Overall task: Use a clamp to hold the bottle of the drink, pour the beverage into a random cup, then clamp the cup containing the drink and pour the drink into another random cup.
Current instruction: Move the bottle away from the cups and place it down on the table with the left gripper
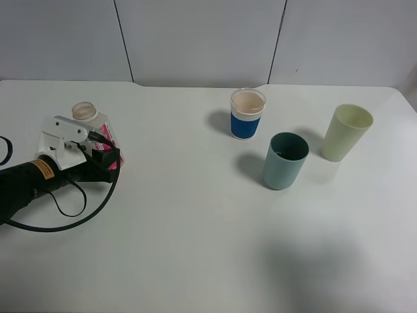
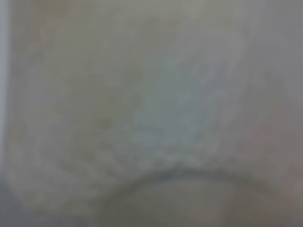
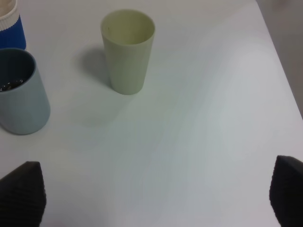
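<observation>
Right wrist: ribbed fingers (image 3: 21,191), smooth teal tumbler (image 3: 21,94).

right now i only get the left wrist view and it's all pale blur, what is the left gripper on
Observer: The left gripper is shut on the clear squarish plastic bottle with the pink label, which is upright and uncapped at the left of the white table.
Operator: anything in the cups yet
Observer: The plain teal-green plastic tumbler holds a little dark liquid at its bottom.
Operator: where's the right gripper
Observer: The right gripper is open and empty, with the pale yellow-green cup ahead of it.
</observation>
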Tool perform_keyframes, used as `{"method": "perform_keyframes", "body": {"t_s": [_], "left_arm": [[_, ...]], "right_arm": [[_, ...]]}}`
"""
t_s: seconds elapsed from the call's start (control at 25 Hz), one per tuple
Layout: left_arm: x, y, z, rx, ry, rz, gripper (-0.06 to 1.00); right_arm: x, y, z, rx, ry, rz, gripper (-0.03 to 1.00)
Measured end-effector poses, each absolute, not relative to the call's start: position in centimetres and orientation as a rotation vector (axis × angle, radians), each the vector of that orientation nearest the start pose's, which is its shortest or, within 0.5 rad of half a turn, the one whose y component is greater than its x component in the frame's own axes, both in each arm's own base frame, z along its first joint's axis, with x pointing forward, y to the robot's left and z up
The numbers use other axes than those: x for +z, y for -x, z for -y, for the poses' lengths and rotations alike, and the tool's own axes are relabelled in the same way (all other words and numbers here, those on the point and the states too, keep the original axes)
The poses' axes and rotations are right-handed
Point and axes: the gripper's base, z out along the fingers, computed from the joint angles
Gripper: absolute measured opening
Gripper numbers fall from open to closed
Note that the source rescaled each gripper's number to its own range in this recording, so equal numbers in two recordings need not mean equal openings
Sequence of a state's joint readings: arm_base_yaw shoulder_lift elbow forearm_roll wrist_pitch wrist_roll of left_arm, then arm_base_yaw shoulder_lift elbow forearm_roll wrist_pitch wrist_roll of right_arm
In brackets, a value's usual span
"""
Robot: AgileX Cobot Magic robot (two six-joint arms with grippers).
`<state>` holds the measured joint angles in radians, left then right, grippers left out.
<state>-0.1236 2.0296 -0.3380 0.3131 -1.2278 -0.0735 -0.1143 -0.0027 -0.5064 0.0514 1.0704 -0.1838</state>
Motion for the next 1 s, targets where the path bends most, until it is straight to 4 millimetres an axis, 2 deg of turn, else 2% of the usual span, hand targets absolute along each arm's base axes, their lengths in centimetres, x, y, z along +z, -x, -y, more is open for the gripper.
{"method": "perform_keyframes", "body": {"t_s": [0.64, 0.88, 0.96, 1.0], "left_arm": [[7.45, -25.48, 5.56, -0.313, -0.332, -1.919, 0.02], [7.45, -25.46, 5.61, -0.269, -0.408, -1.901, 0.02], [7.45, -25.4, 5.74, -0.277, -0.429, -1.897, 0.12], [7.45, -25.38, 5.79, -0.28, -0.436, -1.896, 0.24]], "right_arm": [[27.83, 0.6, -0.48, -0.125, 0.074, -2.045, 0.81], [27.83, 0.6, -0.48, -0.125, 0.074, -2.045, 0.81], [27.83, 0.6, -0.48, -0.125, 0.074, -2.045, 0.81], [27.83, 0.6, -0.48, -0.125, 0.074, -2.045, 0.81]]}}
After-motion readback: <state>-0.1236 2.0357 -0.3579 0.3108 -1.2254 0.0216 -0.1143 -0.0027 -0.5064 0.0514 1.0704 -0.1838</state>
